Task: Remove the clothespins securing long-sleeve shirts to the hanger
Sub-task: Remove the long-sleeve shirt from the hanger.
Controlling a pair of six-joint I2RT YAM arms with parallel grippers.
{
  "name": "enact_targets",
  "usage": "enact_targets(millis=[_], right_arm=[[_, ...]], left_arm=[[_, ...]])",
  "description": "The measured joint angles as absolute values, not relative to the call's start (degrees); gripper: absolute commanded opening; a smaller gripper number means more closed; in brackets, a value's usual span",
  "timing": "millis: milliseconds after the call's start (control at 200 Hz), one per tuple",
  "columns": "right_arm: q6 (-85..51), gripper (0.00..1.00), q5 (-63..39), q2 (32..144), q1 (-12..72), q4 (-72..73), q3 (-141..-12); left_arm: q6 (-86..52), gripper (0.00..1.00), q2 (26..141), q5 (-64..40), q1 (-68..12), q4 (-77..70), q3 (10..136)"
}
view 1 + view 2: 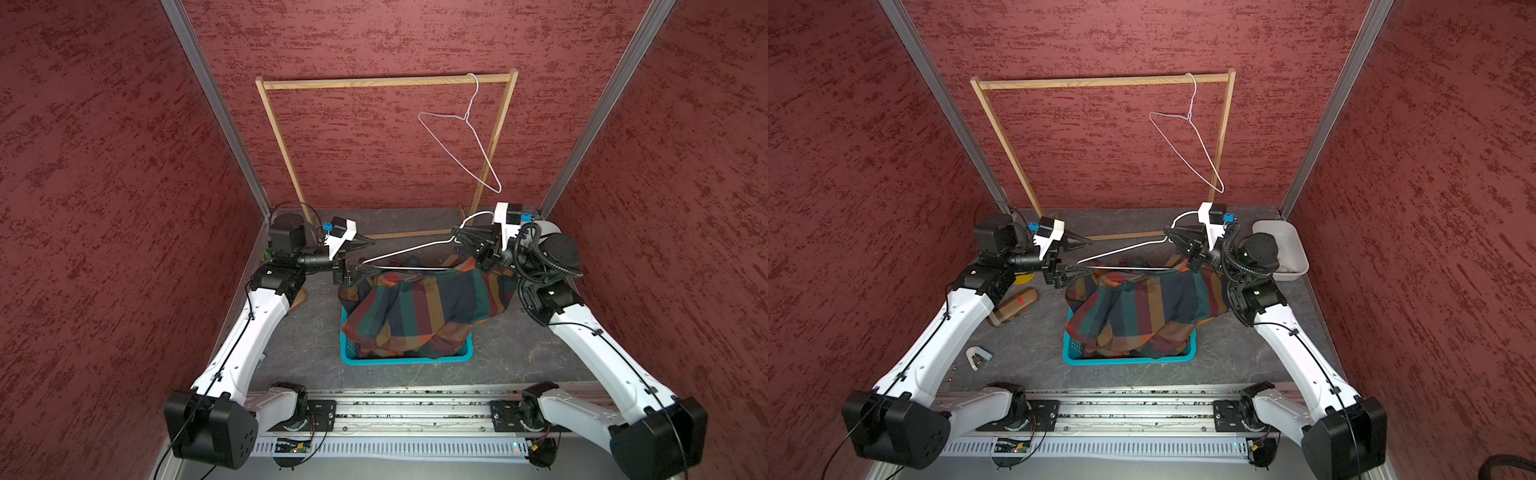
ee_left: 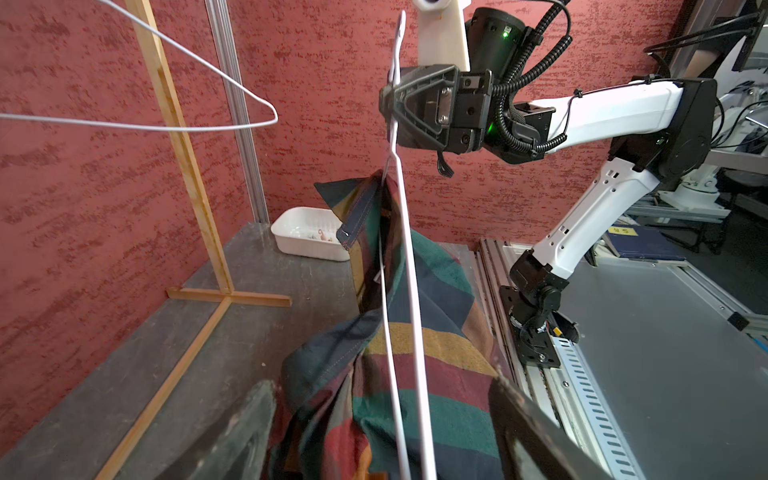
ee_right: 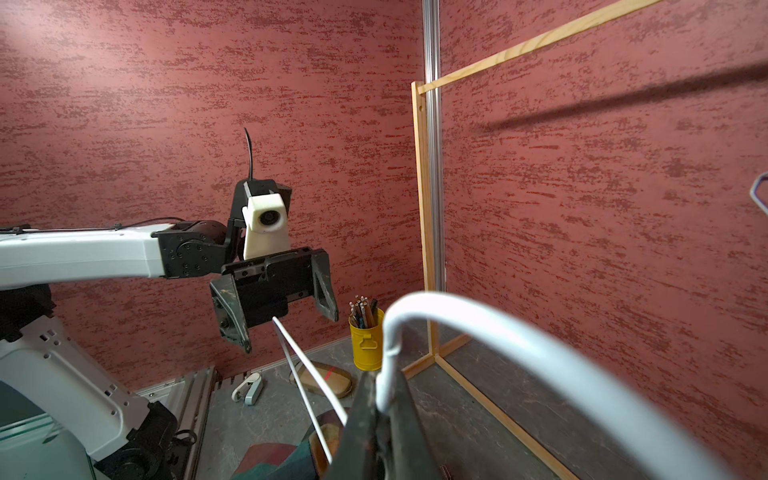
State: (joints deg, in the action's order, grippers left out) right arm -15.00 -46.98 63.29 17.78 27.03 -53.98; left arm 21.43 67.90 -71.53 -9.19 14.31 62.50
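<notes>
A plaid long-sleeve shirt (image 1: 419, 307) (image 1: 1142, 307) hangs off a white hanger (image 1: 409, 249) (image 1: 1121, 249) and sags into a teal basket (image 1: 407, 359). My right gripper (image 1: 455, 239) (image 3: 374, 384) is shut on the hanger's neck, just under its hook (image 3: 478, 320). At the hanger's other end my left gripper (image 1: 365, 257) (image 3: 289, 332) stands open, its jaws either side of the hanger's tip. In the left wrist view both hanger wires (image 2: 409, 266) run between the open fingers over the shirt (image 2: 415, 345). No clothespins show on the shirt. A small pink piece lies in the white tray (image 2: 299, 245).
A bare wire hanger (image 1: 469, 137) hangs from the wooden rack (image 1: 386, 82) at the back. The white tray (image 1: 1283, 249) sits back right. A yellow pencil cup (image 3: 365, 340), a brown case (image 1: 1013, 305) and a small white tool (image 1: 978, 356) lie on the left.
</notes>
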Motion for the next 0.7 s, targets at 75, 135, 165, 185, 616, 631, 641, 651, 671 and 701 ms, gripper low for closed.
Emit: enact_targets(millis=[75, 135, 165, 185, 616, 631, 641, 651, 671, 701], right_arm=[[-15.2, 0.00, -47.0, 63.9, 18.3, 27.8, -54.0], [-15.5, 0.00, -47.1, 64.3, 18.7, 28.5, -54.0], [-15.6, 0.00, -47.2, 64.5, 18.9, 28.8, -54.0], [-15.6, 0.00, -47.2, 64.7, 19.0, 28.9, -54.0], [-16.1, 0.08, -45.9, 66.0, 19.7, 28.8, -54.2], [-16.1, 0.11, -45.7, 66.0, 19.7, 28.5, -54.4], [-16.1, 0.14, -45.5, 66.0, 19.7, 28.3, -54.5], [-16.0, 0.17, -45.3, 66.0, 19.8, 27.9, -54.6], [-15.8, 0.26, -44.8, 66.0, 19.8, 27.4, -54.8], [-15.5, 0.38, -44.0, 65.9, 20.0, 26.4, -55.2]], left_arm=[[22.6, 0.77, 69.0, -70.8, -10.2, 16.6, 62.9], [23.2, 0.68, 69.8, -70.3, -10.8, 18.0, 63.6], [23.5, 0.62, 70.1, -70.2, -11.0, 18.5, 63.9], [23.8, 0.56, 70.2, -70.1, -11.1, 18.7, 64.0], [26.4, 0.00, 68.6, -68.6, -11.3, 21.2, 64.7], [26.4, 0.00, 68.3, -68.3, -11.2, 21.2, 64.7], [26.4, 0.00, 68.2, -68.2, -11.2, 21.2, 64.7], [26.4, 0.00, 67.9, -67.9, -11.2, 21.2, 64.7], [26.4, 0.00, 67.4, -67.6, -11.1, 21.2, 64.7], [26.3, 0.00, 66.6, -67.1, -10.9, 21.1, 64.6]])
